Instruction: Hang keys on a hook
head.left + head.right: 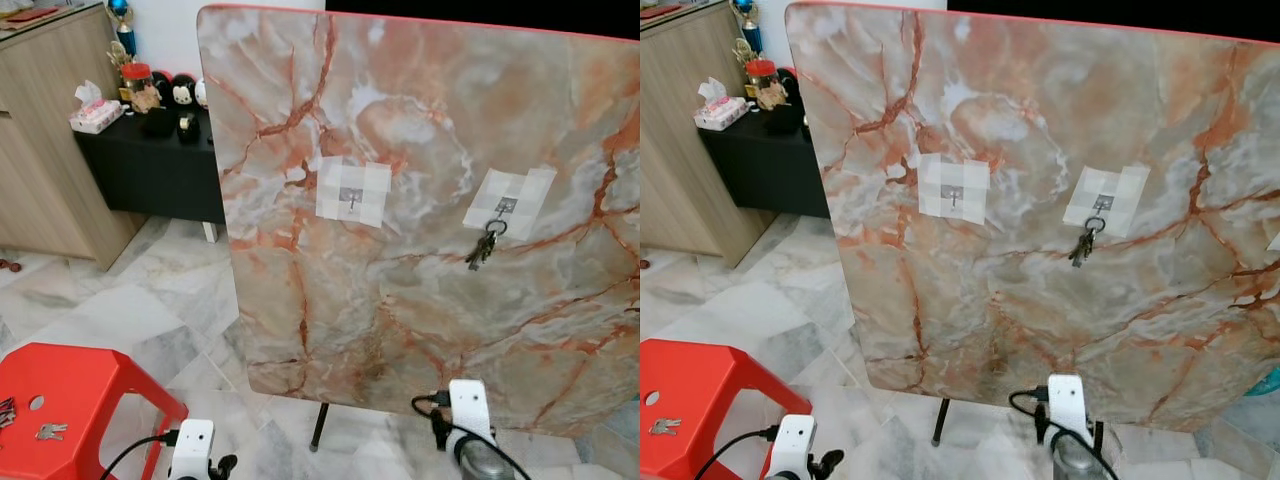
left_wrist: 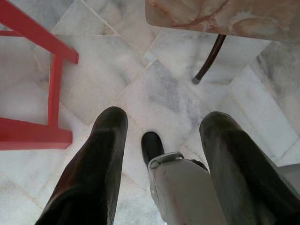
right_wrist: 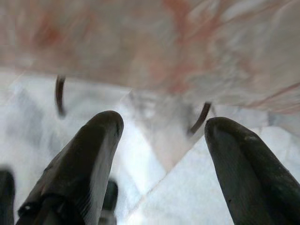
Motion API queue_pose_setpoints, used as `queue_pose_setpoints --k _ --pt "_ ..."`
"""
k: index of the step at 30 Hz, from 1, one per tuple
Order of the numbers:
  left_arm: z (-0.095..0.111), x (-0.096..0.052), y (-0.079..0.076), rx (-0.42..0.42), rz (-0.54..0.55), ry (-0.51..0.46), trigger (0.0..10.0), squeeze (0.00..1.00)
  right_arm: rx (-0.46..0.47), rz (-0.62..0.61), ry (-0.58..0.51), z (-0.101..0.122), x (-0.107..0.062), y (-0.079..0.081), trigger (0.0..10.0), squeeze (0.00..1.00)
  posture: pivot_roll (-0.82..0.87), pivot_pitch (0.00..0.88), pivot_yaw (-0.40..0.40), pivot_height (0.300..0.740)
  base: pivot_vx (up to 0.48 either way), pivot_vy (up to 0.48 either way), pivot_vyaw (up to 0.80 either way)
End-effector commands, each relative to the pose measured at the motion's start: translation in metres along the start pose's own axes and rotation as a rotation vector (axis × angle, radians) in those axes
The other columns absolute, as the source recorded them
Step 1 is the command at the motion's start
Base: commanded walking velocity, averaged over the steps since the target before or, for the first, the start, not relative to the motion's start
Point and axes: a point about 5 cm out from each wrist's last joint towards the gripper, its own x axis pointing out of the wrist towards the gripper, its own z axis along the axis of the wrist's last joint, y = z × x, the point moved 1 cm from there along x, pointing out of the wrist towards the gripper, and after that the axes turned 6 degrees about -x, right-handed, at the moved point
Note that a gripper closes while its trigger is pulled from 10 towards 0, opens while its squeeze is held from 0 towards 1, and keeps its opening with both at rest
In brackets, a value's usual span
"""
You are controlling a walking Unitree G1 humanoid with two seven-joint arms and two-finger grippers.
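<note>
So the bunch of dark metal keys is hanging off the small hook on the right-hand white tape patch, stuck on that big upright marble-pattern board with orange veins. The other white tape patch with a hook, further left on the board, has nothing on it. The left eye view catches a small bunch of silver keys lying on the red plastic stool, plus a bit of something dark at the stool's left edge that I can't make out. Left gripper points down at the grey-white marble floor, fingers spread apart, nothing between them; its wrist view has the stool's red legs beside it. Right gripper is spread wide too and empty, aimed at the board's lower edge, pretty blurry there
</note>
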Motion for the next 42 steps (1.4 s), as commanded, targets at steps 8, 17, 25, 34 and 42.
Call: queue_pose_setpoints --k 8,17,25,34,42 --pt "-0.014 -0.003 0.0 0.021 0.008 0.065 10.0 0.0 -0.066 0.021 0.128 -0.039 -0.008 -0.005 10.0 0.0 0.08 0.0 -0.077 0.74 0.0 0.0 0.0" --pt "-0.015 -0.003 0.003 0.029 0.015 0.071 10.0 0.0 -0.13 0.027 0.128 -0.043 -0.009 -0.009 10.0 0.0 0.09 0.0 -0.075 0.74 0.0 0.0 0.06" --pt "-0.013 -0.002 0.001 0.035 0.009 0.072 10.0 0.0 -0.137 0.034 0.124 -0.041 -0.008 -0.003 10.0 0.0 0.09 0.0 -0.076 0.74 0.0 0.0 0.8" --pt "-0.003 0.0 0.004 0.01 0.029 0.048 10.0 0.0 -0.169 0.056 0.117 -0.038 -0.008 0.001 10.0 0.0 0.08 0.0 -0.082 0.74 0.0 0.0 0.8" --pt "-0.005 0.0 0.005 -0.021 0.041 0.051 10.0 0.0 -0.164 0.043 0.133 -0.04 -0.008 -0.005 10.0 0.0 0.08 0.0 -0.093 0.74 0.0 0.0 0.8"
